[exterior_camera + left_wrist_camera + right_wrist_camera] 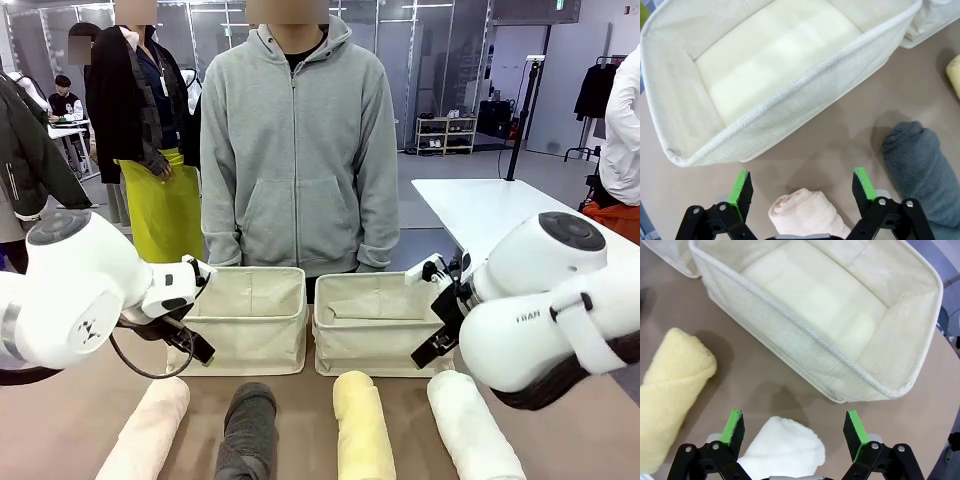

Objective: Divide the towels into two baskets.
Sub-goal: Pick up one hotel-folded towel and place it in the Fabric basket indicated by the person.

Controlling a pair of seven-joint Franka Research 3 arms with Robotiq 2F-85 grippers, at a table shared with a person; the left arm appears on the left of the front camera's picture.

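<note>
baskets (250, 345) side by side | towels (362, 430) in row before them, on table (50, 430)

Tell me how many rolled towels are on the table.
4, in a row on the table: pink-cream towel at the robot's left, then dark grey towel, yellow towel, and white towel at the right. The left basket and right basket hold none.

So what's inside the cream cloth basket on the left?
Nothing is in it. The left wrist view looks down into the rectangular cream canvas basket and shows its bare floor. Only the strip behind its near wall is hidden.
</note>
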